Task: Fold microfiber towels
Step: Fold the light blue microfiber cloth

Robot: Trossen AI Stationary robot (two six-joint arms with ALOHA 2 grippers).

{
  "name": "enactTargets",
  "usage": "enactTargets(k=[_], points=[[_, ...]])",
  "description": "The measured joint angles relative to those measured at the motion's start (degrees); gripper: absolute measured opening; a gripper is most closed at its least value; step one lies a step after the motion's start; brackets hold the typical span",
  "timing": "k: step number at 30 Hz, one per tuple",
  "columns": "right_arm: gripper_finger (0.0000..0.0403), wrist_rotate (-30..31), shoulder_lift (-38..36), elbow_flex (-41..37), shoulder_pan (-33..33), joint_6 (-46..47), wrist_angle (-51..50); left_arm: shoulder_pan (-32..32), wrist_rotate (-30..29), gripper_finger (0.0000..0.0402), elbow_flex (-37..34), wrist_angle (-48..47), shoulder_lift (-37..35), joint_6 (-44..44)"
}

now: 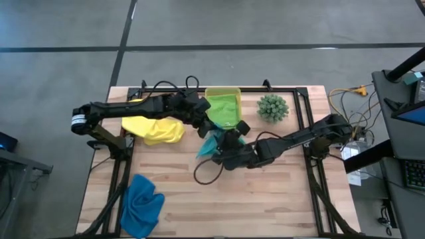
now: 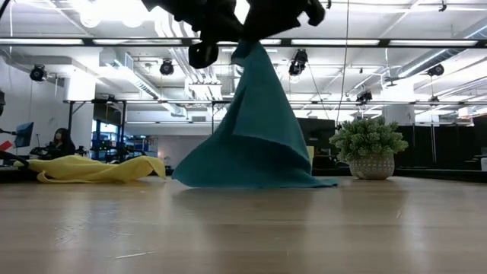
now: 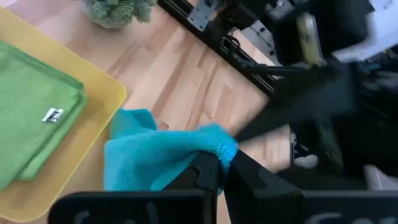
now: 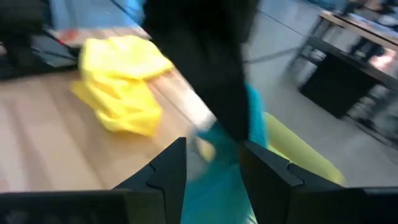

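Nearest, on the plank tabletop (image 1: 265, 199), the royal blue towel (image 1: 141, 204) lies crumpled. At mid-table the teal towel (image 2: 255, 125) hangs as a soft cone, clenched by the left gripper (image 3: 222, 167); the right gripper (image 4: 211, 163) straddles it, grip unclear. Farther back lie the rumpled yellow towel (image 1: 156, 130) and a folded lime green towel (image 1: 224, 109) in the translucent bin (image 1: 223, 91).
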Motion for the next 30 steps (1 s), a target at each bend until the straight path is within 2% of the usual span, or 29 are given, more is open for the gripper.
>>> enactTargets(k=[3,10,30], points=[[0.0133,0.79,-0.09,0.45,-0.57,3.40,-2.34,-0.12,1.19,0.0000,0.00,-0.04,-0.25,0.51],[0.0132,1.59,-0.22,0.71,-0.88,3.83,-2.96,-0.08,3.46,0.0000,-0.11,0.00,-0.27,3.14],[0.0128,-0.35,-0.44,0.69,0.27,-0.45,-1.14,0.01,7.63,0.0000,-0.22,-4.38,-0.49,12.57]])
